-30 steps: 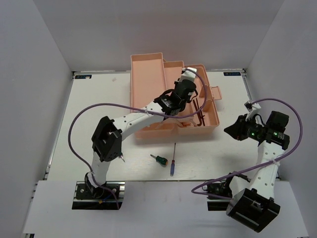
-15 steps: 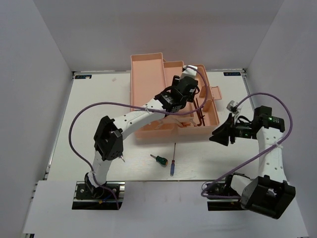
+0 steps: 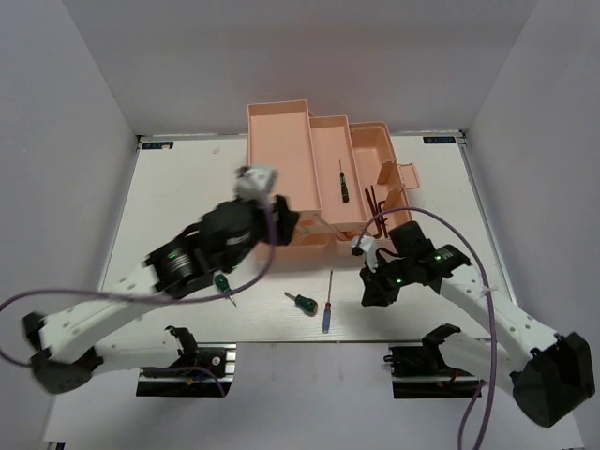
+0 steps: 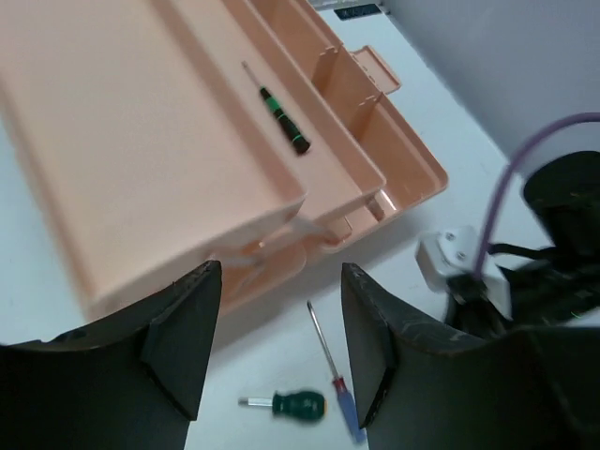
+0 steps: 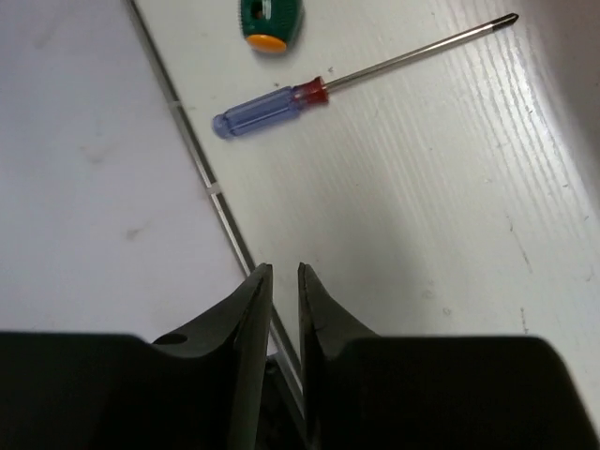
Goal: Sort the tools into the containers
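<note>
The peach-pink toolbox (image 3: 281, 150) stands open at the back, also in the left wrist view (image 4: 141, 122). A thin black-and-green screwdriver (image 3: 343, 181) (image 4: 281, 117) lies in its middle tray. Black hex keys (image 3: 377, 202) lie in the right compartment. On the table lie a stubby green screwdriver (image 3: 302, 302) (image 4: 292, 405) (image 5: 272, 21), a blue-handled screwdriver (image 3: 327, 305) (image 4: 349, 412) (image 5: 281, 105) and a second green screwdriver (image 3: 222, 283). My left gripper (image 3: 286, 223) (image 4: 279, 347) is open and empty at the box's front left. My right gripper (image 3: 368, 295) (image 5: 284, 270) is shut and empty, right of the blue screwdriver.
The table's front edge rail (image 5: 202, 178) runs just under my right fingers. My right arm's purple cable (image 3: 422, 216) arcs over the toolbox's front right corner. White walls close in the table on three sides.
My left arm has pulled back from over the toolbox to its front left, uncovering the second green screwdriver. My right arm has swung in leftward and down toward the blue screwdriver.
</note>
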Motion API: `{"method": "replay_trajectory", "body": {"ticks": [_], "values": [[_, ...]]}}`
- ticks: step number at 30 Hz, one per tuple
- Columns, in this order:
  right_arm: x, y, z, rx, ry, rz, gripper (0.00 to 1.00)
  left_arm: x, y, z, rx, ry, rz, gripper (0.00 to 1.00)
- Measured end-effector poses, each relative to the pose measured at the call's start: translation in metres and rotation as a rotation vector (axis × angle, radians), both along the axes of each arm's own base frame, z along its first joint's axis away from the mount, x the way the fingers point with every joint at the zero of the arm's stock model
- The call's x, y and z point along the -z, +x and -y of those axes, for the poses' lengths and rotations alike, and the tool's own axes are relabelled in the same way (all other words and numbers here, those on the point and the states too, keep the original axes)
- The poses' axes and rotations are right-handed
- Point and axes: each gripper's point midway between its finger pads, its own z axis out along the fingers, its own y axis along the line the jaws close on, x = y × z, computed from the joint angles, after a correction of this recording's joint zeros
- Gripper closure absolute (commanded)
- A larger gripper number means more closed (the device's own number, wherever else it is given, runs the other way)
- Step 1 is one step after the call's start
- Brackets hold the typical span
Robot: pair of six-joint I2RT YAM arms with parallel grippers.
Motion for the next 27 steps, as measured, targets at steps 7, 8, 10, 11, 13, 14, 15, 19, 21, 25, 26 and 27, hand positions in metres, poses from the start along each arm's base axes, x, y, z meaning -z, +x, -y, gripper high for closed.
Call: {"method": "replay_trajectory", "body": {"ticks": [7,8,10,11,13,14,15,19,21,25,26,27], "values": [[0.037,0.005,-0.029,0.039,-0.216,0.029,0.52,0.072,-0.067,-0.108,-0.097,-0.125,-0.173,0.28],[0.041,0.006,-0.032,0.062,-0.238,0.030,0.52,0.094,-0.071,-0.113,-0.112,-0.095,-0.219,0.28],[0.050,0.009,-0.037,0.119,-0.279,0.029,0.50,0.129,-0.079,-0.121,-0.143,-0.043,-0.301,0.26],[0.053,0.010,-0.040,0.145,-0.294,0.025,0.50,0.145,-0.083,-0.125,-0.161,-0.018,-0.344,0.24],[0.057,0.010,-0.045,0.183,-0.316,0.003,0.48,0.163,-0.088,-0.130,-0.195,0.009,-0.398,0.23],[0.057,0.011,-0.050,0.205,-0.321,-0.011,0.46,0.168,-0.089,-0.131,-0.210,0.017,-0.416,0.23],[0.056,0.011,-0.055,0.219,-0.320,-0.022,0.44,0.172,-0.089,-0.132,-0.229,0.026,-0.434,0.23],[0.041,0.016,-0.085,0.269,-0.276,-0.055,0.43,0.186,-0.088,-0.132,-0.280,0.055,-0.482,0.22],[0.036,0.016,-0.100,0.277,-0.252,-0.075,0.41,0.191,-0.088,-0.131,-0.290,0.050,-0.490,0.22],[0.045,0.010,-0.114,0.276,-0.267,-0.086,0.42,0.200,-0.091,-0.137,-0.306,0.025,-0.501,0.22],[0.049,0.010,-0.113,0.276,-0.282,-0.079,0.42,0.201,-0.093,-0.139,-0.307,0.016,-0.502,0.22],[0.052,0.008,-0.113,0.271,-0.292,-0.073,0.42,0.202,-0.094,-0.140,-0.308,0.004,-0.502,0.22]]}}
